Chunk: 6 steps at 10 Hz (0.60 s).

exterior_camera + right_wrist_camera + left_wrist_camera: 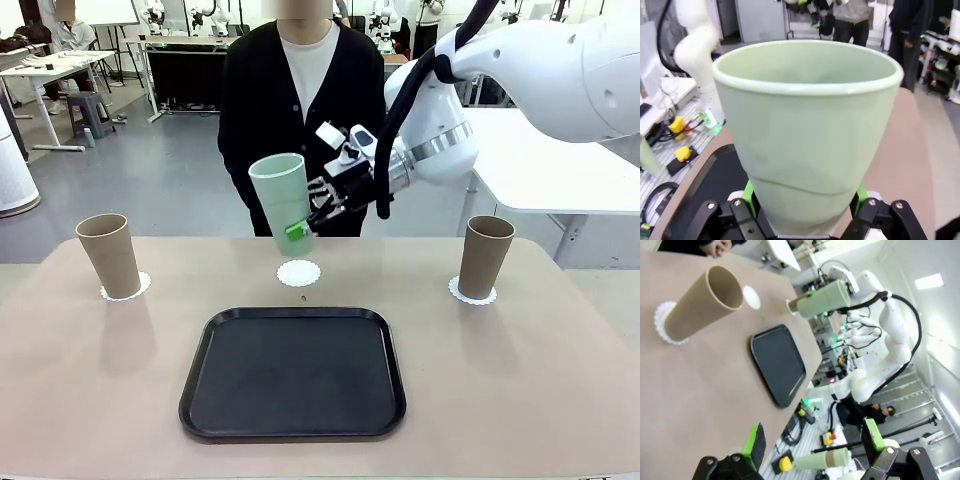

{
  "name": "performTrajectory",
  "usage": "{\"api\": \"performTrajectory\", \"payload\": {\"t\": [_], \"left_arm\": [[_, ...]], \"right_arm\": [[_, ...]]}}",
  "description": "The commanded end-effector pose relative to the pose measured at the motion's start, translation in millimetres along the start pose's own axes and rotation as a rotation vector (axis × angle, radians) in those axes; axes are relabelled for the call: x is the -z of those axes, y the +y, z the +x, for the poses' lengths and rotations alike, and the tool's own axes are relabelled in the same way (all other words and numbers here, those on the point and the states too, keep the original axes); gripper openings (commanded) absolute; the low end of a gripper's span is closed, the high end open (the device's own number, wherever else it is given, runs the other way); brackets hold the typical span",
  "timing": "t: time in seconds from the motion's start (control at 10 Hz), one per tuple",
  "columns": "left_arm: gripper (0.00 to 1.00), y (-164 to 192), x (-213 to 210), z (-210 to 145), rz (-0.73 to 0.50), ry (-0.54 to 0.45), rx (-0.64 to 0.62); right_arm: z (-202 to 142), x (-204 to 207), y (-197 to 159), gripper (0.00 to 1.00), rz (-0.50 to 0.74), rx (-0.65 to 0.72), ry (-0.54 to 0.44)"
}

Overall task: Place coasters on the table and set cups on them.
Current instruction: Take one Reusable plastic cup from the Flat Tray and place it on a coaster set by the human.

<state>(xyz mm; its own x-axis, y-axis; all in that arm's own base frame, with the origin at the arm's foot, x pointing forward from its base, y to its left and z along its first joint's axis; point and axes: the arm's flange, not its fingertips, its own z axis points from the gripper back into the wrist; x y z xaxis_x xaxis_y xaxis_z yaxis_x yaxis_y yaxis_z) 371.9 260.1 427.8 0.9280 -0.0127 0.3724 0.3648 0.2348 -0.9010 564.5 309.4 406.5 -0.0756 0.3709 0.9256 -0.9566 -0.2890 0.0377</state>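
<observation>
My right gripper is shut on the lower part of the pale mint green cup, holding it slightly tilted in the air high above the bare middle coaster. In the right wrist view the mint cup sits between the green pads. A tan cup stands on the left coaster, and another tan cup stands on the right coaster. My left gripper is open and holds nothing, well back from the near tan cup.
A black rounded-square tray lies on the beige table in front of the coasters. A person in a black cardigan stands at the far side behind the mint cup. White-topped tables stand to the right.
</observation>
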Motion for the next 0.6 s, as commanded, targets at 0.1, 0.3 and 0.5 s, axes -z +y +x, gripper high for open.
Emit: {"api": "performTrajectory", "payload": {"t": [0.1,0.3,0.5], "left_arm": [[1.00,-1.5,-1.1,0.1,0.003,-0.001,0.002],[1.00,-1.5,-1.1,0.1,0.003,-0.001,0.002],[1.00,-1.5,-1.1,0.1,0.003,-0.001,0.002]], "right_arm": [[2.0,-9.9,-55.4,0.81,-0.051,0.021,-0.069],[-14.7,-21.6,-68.2,0.81,-0.055,0.007,-0.050],[-24.0,-30.5,-69.5,0.81,-0.062,0.000,-0.050]]}}
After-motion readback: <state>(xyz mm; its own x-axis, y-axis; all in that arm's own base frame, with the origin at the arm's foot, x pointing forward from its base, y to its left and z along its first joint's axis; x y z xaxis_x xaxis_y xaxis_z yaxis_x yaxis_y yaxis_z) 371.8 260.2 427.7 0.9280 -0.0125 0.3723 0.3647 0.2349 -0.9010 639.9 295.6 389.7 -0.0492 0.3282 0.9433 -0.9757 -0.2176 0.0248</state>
